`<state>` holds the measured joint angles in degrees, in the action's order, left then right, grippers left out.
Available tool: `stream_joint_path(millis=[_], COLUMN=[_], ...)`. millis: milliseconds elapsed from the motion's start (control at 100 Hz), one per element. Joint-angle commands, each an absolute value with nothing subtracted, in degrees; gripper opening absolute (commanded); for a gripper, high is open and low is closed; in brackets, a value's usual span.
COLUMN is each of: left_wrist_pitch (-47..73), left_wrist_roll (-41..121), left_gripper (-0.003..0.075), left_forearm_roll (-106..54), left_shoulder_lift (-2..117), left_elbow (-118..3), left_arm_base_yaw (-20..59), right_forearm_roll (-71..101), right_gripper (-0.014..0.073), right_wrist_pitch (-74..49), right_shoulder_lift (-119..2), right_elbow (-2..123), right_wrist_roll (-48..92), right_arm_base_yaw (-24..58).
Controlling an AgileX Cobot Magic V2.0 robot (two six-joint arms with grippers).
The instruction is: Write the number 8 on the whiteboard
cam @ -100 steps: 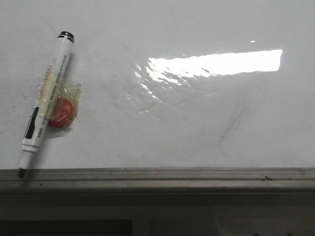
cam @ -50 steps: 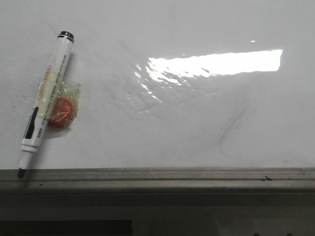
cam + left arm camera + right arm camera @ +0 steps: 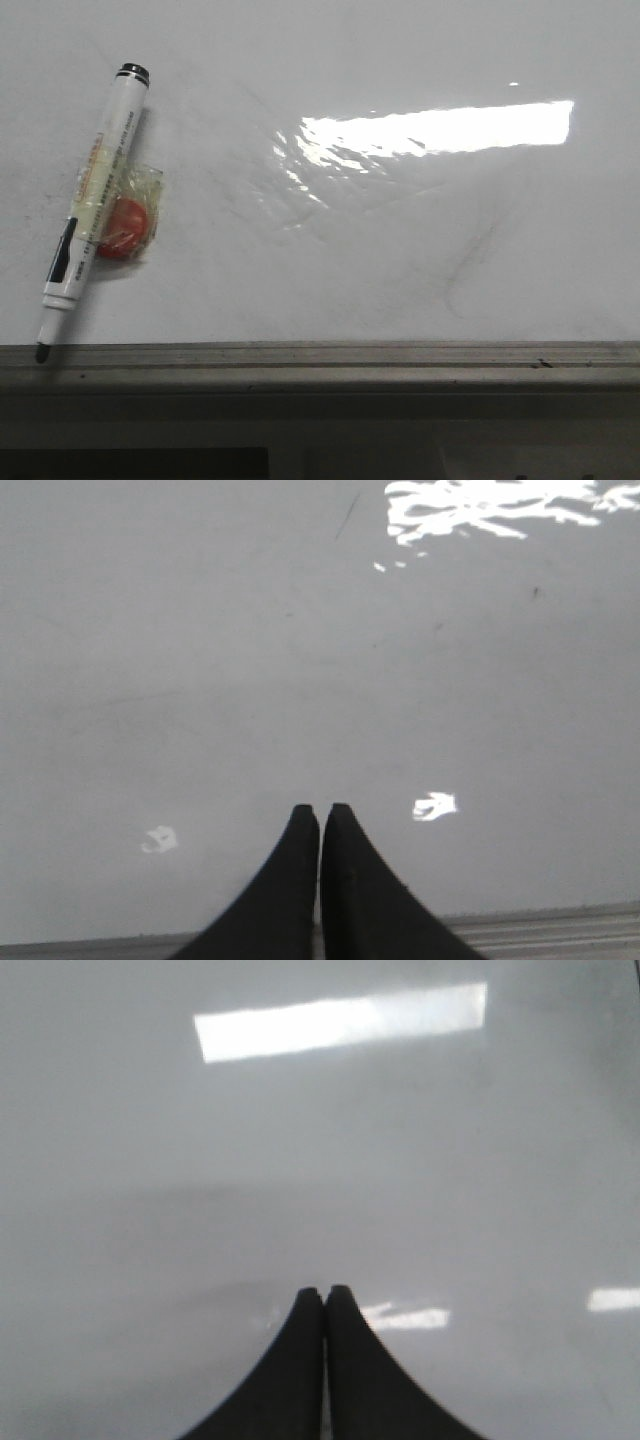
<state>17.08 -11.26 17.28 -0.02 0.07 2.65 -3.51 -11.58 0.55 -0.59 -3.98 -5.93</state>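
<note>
With jaws seemingly together, both grippers (image 3: pixel 320 815) (image 3: pixel 325 1295) overhang whiteboard (image 3: pixel 380 250).

Only the two hands show, each in its own wrist view. The left hand (image 3: pixel 320 815) is a pair of matte black fingers (image 3: pixel 285 890), broad at the base and curving inward to narrow rounded tips. The right hand (image 3: pixel 324 1295) looks the same: two smooth black fingers (image 3: pixel 365 1380), flared below, tapering upward, without visible markings, screws or cables
</note>
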Motion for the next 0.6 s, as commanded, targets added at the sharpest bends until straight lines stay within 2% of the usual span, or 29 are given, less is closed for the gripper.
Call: stream_joint_path(millis=[0, 110, 180, 320, 590], left_wrist_pitch=[9.2, 4.5, 1.9, -3.5, -6.7], left_wrist_roll=[-12.0, -12.0, -12.0, -12.0, -12.0], left_gripper=[-0.0020, -0.0020, -0.0020, -0.0020, -0.0020], left_forearm_roll=[15.5, 12.8, 7.9, 8.7, 9.1], left_shoulder_lift=[-1.8, -1.8, -1.8, -1.8, -1.8], left_elbow=[1.9, 1.9, 1.9, 1.9, 1.9], left_arm_base_yaw=[2.6, 2.6, 2.6, 2.5, 2.5], right_forearm_roll=[-4.1, -4.1, -4.1, -4.1, -3.3], right_gripper=[-0.0063, -0.0063, -0.0063, -0.0063, -0.0063], right_wrist_pitch=[-0.7, 3.7, 2.2, 1.1, -2.1], right_shoulder_lift=[1.8, 1.8, 1.8, 1.8, 1.8], right_elbow=[-1.4, -1.4, -1.4, -1.4, 0.2], right_wrist_roll=[-3.5, -3.5, -3.5, -3.5, -3.5], right_arm_base_yaw=[-6.2, -6.2, -6.2, -6.2, -6.2])
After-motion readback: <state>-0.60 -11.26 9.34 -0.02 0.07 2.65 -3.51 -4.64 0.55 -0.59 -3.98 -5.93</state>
